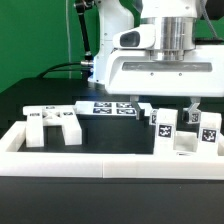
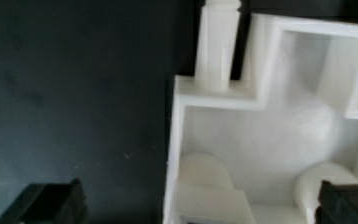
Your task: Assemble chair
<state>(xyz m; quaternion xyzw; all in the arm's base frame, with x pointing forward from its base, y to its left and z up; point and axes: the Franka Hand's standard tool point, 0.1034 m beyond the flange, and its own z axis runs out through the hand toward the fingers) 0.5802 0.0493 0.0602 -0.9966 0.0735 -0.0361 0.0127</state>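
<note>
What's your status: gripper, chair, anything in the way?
Gripper open, empty, above tagged chair parts at the exterior view's right. Blocky chair piece lying loose at the left, unassembled. Marker board between them; no obstruction seen.

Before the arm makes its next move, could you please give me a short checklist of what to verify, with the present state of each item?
1. End effector open: ok, its jaws stand wide apart.
2. Nothing gripped: ok, no part is clamped between the jaws.
3. End effector above a target: ok, it hangs over the right chair parts at the exterior view's right.
4. Fingers clear of those parts: cannot tell, neither view shows whether there is a gap.
5. Left chair part out of the way: ok, it lies apart at the exterior view's left.
6. Marker board uncovered: ok.
</note>
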